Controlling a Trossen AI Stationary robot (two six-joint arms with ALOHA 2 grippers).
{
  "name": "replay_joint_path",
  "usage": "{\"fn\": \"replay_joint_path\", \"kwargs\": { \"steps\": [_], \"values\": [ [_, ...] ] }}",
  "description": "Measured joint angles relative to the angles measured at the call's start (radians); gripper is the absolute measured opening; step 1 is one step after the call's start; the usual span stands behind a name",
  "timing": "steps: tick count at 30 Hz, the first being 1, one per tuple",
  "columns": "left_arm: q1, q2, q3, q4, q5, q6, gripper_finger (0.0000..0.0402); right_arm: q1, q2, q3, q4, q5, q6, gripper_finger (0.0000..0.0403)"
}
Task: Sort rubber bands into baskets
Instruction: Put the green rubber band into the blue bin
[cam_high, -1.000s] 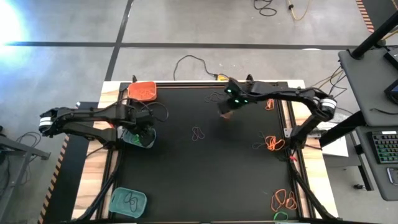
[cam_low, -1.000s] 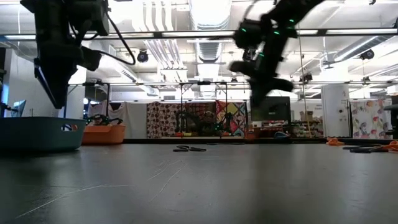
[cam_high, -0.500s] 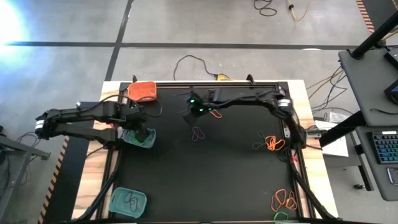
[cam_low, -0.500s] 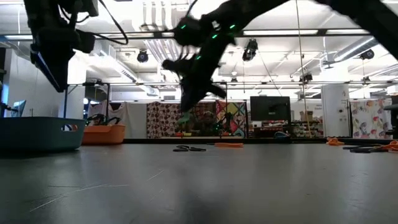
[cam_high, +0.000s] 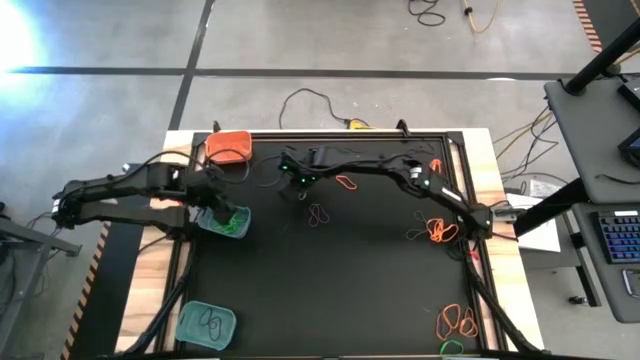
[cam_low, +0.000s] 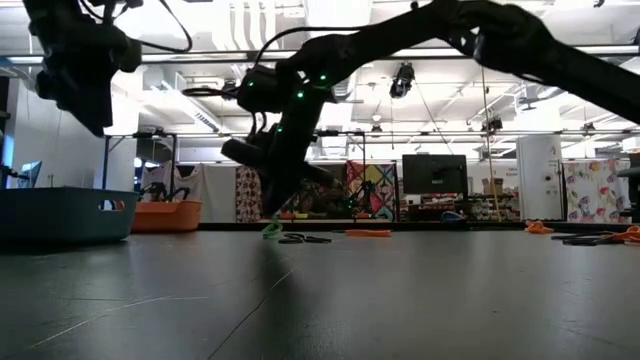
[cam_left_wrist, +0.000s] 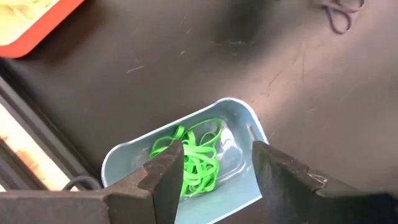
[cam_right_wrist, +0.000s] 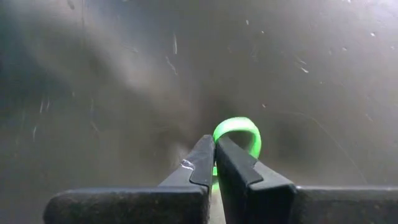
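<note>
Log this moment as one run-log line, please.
right claw: shut on green rubber band, above mat | left claw: open over teal basket of green bands

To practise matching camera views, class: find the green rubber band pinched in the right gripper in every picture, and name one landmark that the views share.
High view: hidden under the right gripper, left of the mat's middle.
Low view: the green rubber band dangles by the mat, left of centre.
Left wrist view: not in it.
Right wrist view: a loop past the shut fingertips.
Shared landmark: the teal basket of green bands, in the high, low and left wrist views.
</note>
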Motion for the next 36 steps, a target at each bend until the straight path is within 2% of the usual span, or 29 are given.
{"fn": "replay_joint_path", "kwargs": {
  "steps": [4,8,16,20,25,28,33,36],
  "values": [
    [0.0,-0.001,-0.001,0.047,-0.001,0.0,0.0174,0.0,0.033,0.052,-0.052,-0.007,-0.007,0.0028],
    [0.0,0.011,-0.001,0.101,-0.002,-0.008,0.0174,0.002,0.015,0.052,-0.083,-0.025,-0.053,0.0069],
    [0.0,0.056,-0.002,0.202,-0.011,0.003,0.0174,0.024,-0.101,0.053,-0.228,0.055,-0.123,0.0152],
    [0.0,0.091,-0.002,0.317,-0.014,0.063,0.0174,0.04,-0.171,0.052,-0.282,0.067,-0.177,0.0176],
    [0.0,0.147,-0.002,0.488,-0.059,0.13,0.0174,0.047,-0.263,0.052,-0.282,0.143,-0.217,0.019],
    [0.001,0.186,-0.002,0.552,-0.12,0.175,0.0174,0.046,-0.314,0.051,-0.3,0.182,-0.221,0.0191],
    [0.002,0.26,-0.002,0.565,-0.387,0.197,0.0174,0.053,-0.388,0.051,-0.348,0.276,-0.242,0.0192],
    [0.002,0.296,-0.003,0.565,-0.417,0.21,0.0174,0.055,-0.413,0.051,-0.39,0.308,-0.234,0.0192]
  ]
}}
